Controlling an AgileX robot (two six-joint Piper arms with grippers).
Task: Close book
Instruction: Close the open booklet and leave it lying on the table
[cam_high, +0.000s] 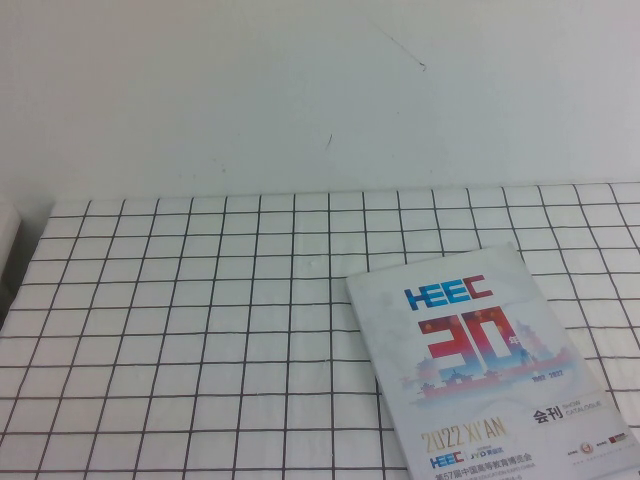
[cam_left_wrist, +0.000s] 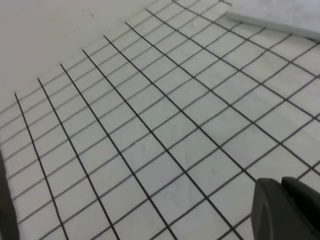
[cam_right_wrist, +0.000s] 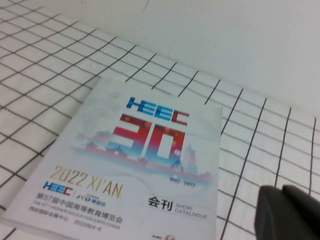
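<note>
Left hand (cam_left_wrist: 286, 210) above grid-cloth tabletop (cam_left_wrist: 150, 125), right hand (cam_right_wrist: 289, 214) near one closed, flat, rectangular book (cam_right_wrist: 130, 165), glossy cover; we cannot tell either grip.

Left gripper (cam_left_wrist: 286, 210), over the black-checked white cloth (cam_left_wrist: 150, 125): matte dark-grey moulded part, rounded corner, one vertical seam. Right gripper (cam_right_wrist: 287, 212), near the white-covered book (cam_right_wrist: 140, 150): identical finish and seam.

A black-gridded white tablecloth (cam_high: 200, 330) meets a plain white wall (cam_high: 300, 90).
</note>
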